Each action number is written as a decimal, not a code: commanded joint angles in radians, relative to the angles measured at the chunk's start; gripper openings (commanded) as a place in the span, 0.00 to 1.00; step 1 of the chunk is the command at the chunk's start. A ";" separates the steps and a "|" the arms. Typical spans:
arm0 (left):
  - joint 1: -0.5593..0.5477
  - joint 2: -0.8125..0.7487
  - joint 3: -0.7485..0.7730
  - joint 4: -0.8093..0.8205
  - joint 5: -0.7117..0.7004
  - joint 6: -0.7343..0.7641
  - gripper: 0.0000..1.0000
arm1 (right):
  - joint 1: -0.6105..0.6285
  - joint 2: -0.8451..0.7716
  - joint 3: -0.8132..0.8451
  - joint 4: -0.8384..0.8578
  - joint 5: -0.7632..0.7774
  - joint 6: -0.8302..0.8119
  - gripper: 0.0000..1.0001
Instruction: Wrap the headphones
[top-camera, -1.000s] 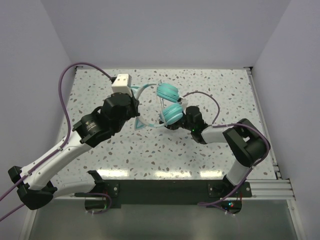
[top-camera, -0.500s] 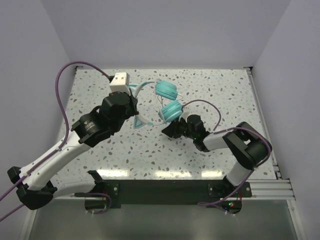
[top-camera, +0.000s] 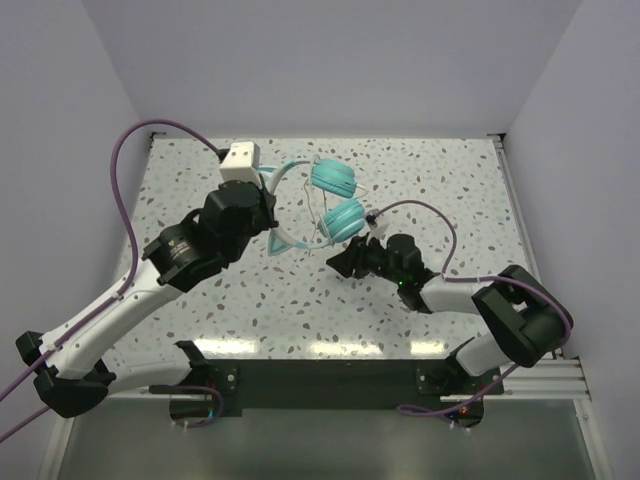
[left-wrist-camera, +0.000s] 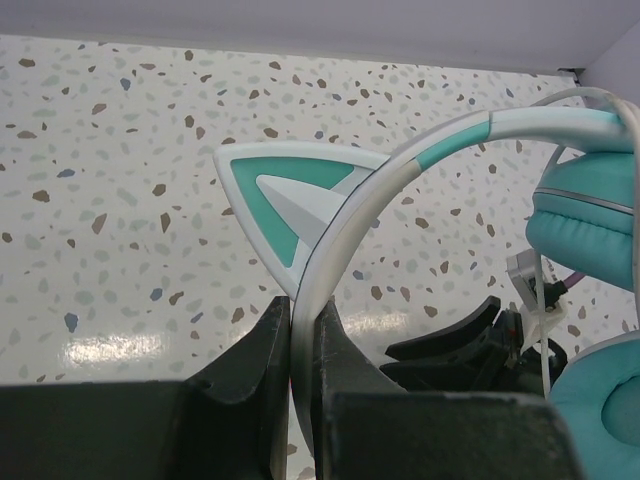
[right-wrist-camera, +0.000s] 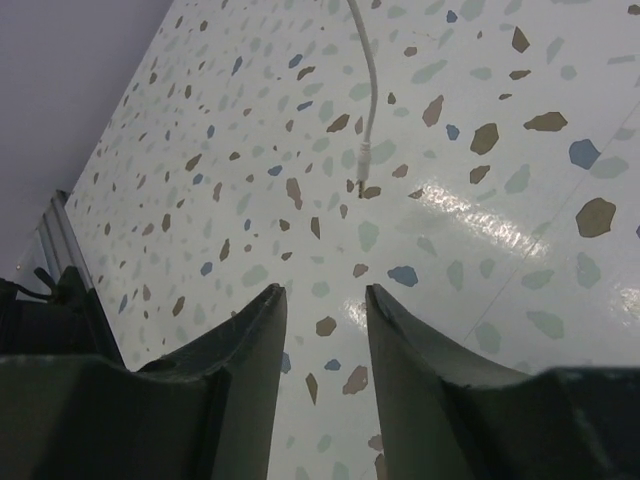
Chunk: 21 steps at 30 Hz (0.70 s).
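Likely, since the left gripper (left-wrist-camera: 300, 318) pinches the headphones (top-camera: 345, 218) by the headband (left-wrist-camera: 335, 230) over the table (top-camera: 450, 180) while the right gripper (right-wrist-camera: 322, 295) hangs part-open and empty, the thin cable (right-wrist-camera: 372, 90) lying ahead could evade its grasp.

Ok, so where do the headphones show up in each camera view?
Top external: the headphones are just above the picture's centre, between the two arms.
Left wrist: the headband arcs from bottom centre to upper right, pinched between the left fingers; ear cups at the right edge.
Right wrist: only their thin cable, top centre; the rest is not in it.
Shared landmark: the speckled table top.
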 joint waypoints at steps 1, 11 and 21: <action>-0.006 -0.008 0.072 0.071 -0.012 -0.050 0.00 | 0.004 0.045 0.047 0.019 0.046 -0.018 0.46; -0.004 -0.007 0.085 0.054 -0.005 -0.050 0.00 | 0.007 0.215 0.111 0.150 0.116 0.040 0.54; -0.006 -0.002 0.099 0.034 -0.020 -0.045 0.00 | 0.008 0.294 0.131 0.203 0.179 0.090 0.24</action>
